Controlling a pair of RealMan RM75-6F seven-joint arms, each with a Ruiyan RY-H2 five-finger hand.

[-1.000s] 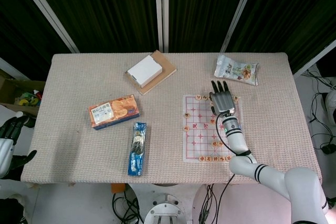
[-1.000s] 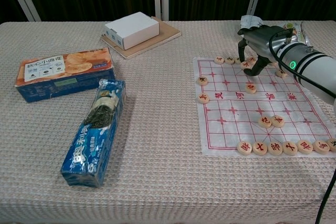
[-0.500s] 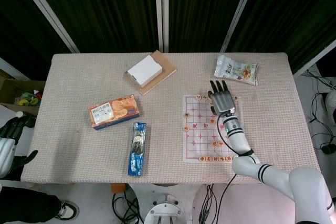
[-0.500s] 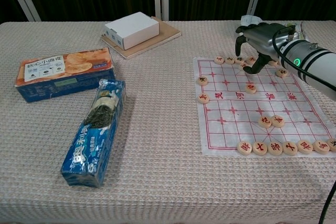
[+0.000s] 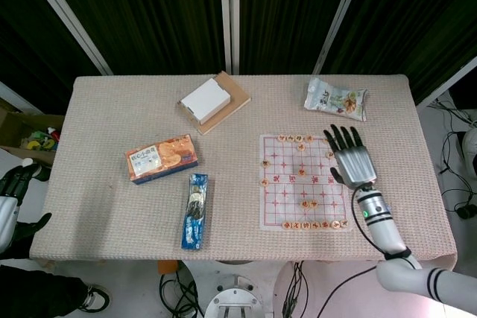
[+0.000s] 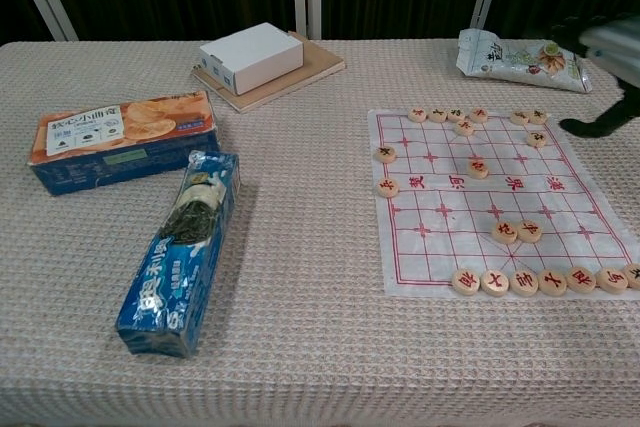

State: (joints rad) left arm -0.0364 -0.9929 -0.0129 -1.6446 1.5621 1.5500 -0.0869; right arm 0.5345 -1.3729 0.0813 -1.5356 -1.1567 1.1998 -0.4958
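Observation:
My right hand [image 5: 352, 157] hovers over the right edge of the chess board [image 5: 283, 193] with its fingers spread and nothing in it. In the chest view only the right hand's dark edge [image 6: 612, 52] shows at the far right. Round wooden chess pieces [image 6: 503, 232] lie scattered on the board [image 6: 440, 217], with a row along its near edge. My left hand [image 5: 15, 188] hangs off the table's left side, fingers loosely curled, holding nothing that I can see.
An orange and blue cookie box [image 5: 162, 158] and a blue biscuit pack [image 5: 195, 211] lie at the left. A white box [image 5: 204, 100] sits on a brown board [image 5: 237, 100] at the back. A snack bag [image 5: 336, 100] lies at the back right.
My right hand has lifted off the far row of chess pieces and drawn back to the right, past the board's edge. The pieces it covered now show.

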